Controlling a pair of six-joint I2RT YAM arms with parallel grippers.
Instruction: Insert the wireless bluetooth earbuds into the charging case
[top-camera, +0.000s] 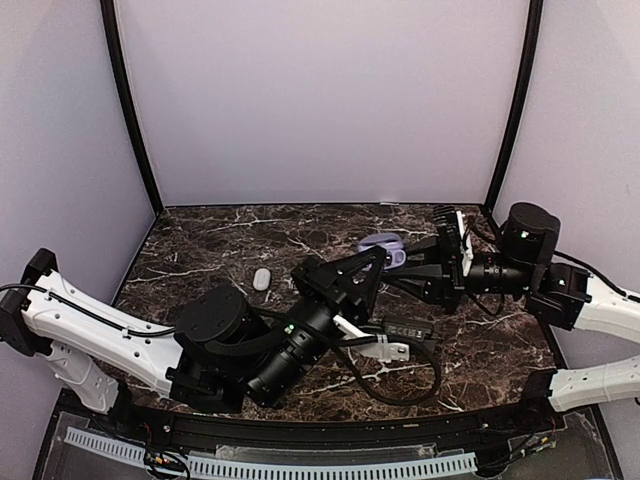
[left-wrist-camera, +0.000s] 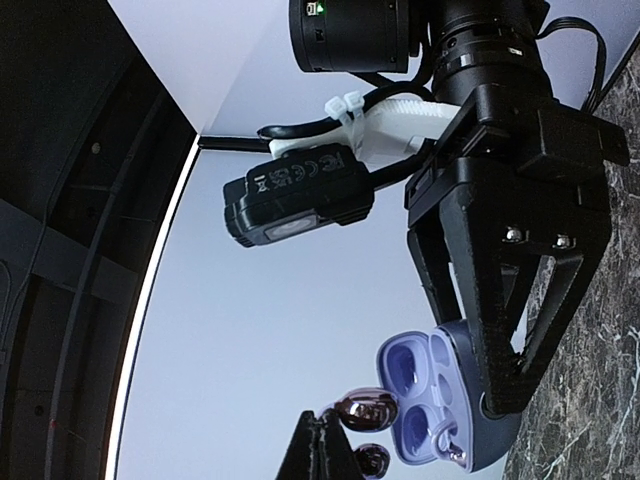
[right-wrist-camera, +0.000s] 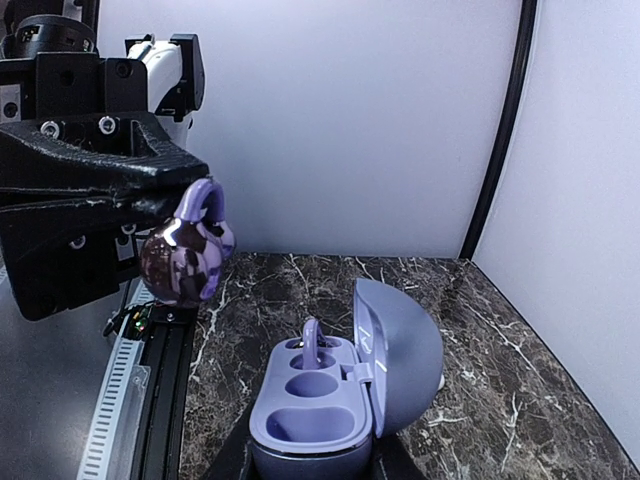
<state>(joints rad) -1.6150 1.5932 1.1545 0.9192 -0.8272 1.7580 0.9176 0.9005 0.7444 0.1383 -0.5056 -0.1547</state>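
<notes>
Item: earbud set, insertion half complete, judged from one bud in place and one in the air. Nearest the arm bases, the left gripper, jaws pressed together and pinching the held earbud at its fingertips. This bud is glossy, dark plum with lilac patches and a lilac stem, and hangs above and to one side of the case, apart from it and over no socket. Beside the left arm, well apart from the work, a white pebble lies on the marble table; it plays no part. Further in, the right gripper, jaws narrowed onto the base of the charging case and clamping it with the lid up. The case is raised well clear of the table. Case: small rounded pebble form, grey-blue lavender shell, pale lilac interior, lid hinged open and standing near upright. Inside, the seated earbud occupies the socket farther from the right wrist camera, lilac stem showing; the nearer socket is empty. Outstanding: bring the held earbud over the empty socket, turn it to fit, seat it and release; closing the lid may follow. Behind everything, a plain pale back wall.
</notes>
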